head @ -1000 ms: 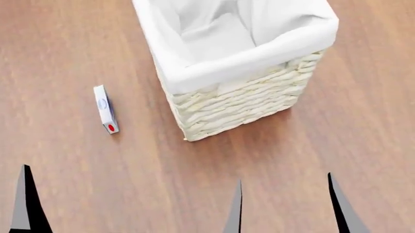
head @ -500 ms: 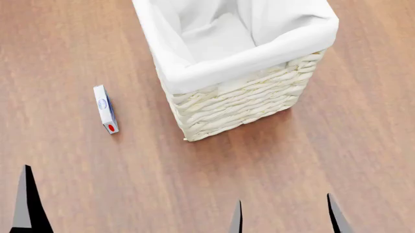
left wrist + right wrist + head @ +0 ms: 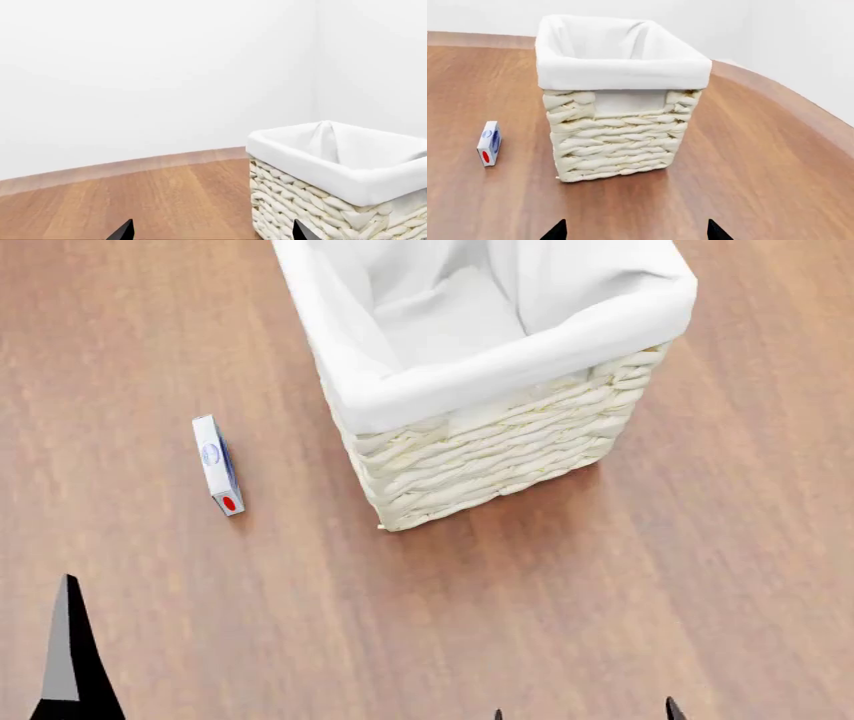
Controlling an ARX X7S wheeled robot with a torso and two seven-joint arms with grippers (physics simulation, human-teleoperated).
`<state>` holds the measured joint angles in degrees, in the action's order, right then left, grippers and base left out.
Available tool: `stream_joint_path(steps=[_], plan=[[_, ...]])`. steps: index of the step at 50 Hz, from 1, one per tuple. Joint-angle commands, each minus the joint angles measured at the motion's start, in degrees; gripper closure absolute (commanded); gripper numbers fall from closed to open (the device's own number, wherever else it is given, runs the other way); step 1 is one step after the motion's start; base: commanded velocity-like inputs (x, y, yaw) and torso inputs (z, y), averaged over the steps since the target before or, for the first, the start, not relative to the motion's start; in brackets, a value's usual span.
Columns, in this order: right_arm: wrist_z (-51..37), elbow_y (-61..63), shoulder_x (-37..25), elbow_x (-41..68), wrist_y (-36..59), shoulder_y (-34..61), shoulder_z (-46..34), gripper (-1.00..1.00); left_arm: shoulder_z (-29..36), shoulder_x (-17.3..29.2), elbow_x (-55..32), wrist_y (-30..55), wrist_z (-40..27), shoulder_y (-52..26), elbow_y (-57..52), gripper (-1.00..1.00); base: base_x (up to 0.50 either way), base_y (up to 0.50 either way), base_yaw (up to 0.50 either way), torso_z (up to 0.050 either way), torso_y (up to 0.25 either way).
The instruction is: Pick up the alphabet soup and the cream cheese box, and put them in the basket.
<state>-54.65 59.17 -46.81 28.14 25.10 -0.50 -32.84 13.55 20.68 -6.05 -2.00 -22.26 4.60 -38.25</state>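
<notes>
The cream cheese box stands on its thin edge on the wooden floor, left of the basket; it also shows in the right wrist view. The basket stands upright with its white lining over the rim, seen in the right wrist view and the left wrist view. The alphabet soup is out of view. My left gripper is open and empty; one fingertip shows at the head view's bottom left. My right gripper is open and empty, well short of the basket, its tips at the head view's bottom edge.
Wooden floor spreads all round the basket. White walls stand behind it and meet at a corner.
My right gripper's fingertips have drawn back toward the bottom of the head view and almost left it. The left fingertip has shifted slightly. The box and basket have not moved.
</notes>
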Motion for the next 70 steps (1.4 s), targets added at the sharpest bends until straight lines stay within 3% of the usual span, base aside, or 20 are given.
stream_joint_path(steps=[1, 34, 70], plan=[[-9.53, 0.23, -6.75, 8.82, -0.34, 4.27, -6.43, -1.00, 0.49, -0.13, -0.25, -0.37, 0.04, -0.54, 1.11, -1.00, 0.00, 0.00, 0.00, 0.000, 0.000], [-10.88, -5.44, -6.33, 14.04, -0.10, 3.23, -8.06, -1.00, 0.70, 0.41, -1.09, -1.03, -0.18, -0.82, 1.79, -1.00, 0.00, 0.00, 0.00, 0.000, 0.000], [-7.27, -10.00, -5.60, 12.95, -5.74, -0.02, -8.96, -1.00, 1.78, 0.71, -0.60, -0.49, -0.75, -1.06, 1.59, -1.00, 0.00, 0.00, 0.00, 0.000, 0.000]])
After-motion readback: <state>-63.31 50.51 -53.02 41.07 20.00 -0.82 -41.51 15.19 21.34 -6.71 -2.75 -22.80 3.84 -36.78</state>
